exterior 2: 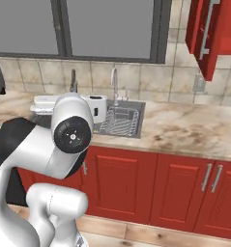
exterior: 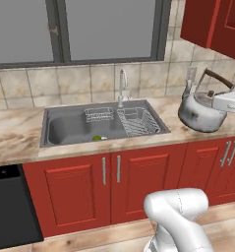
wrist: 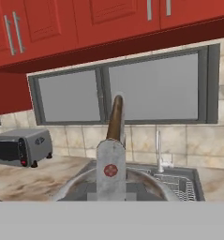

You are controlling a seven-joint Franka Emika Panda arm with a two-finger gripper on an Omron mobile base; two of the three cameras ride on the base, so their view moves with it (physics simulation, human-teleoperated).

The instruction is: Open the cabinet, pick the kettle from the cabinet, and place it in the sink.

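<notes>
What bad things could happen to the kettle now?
The kettle hangs in front of the counter, short of the sink. If the gripper let go now, it would probably land on the floor, not in the sink. On the way over, its body might bump the faucet, and the dish rack could tip it when set down.

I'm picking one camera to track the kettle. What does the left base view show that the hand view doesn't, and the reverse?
Left base view: the whole kettle, tilted in front of the counter, a small green item in the basin, and a dishwasher. Hand view: a toaster oven and the kettle's handle seen end-on, up close. Both: sink, faucet, dish rack, window.
</notes>
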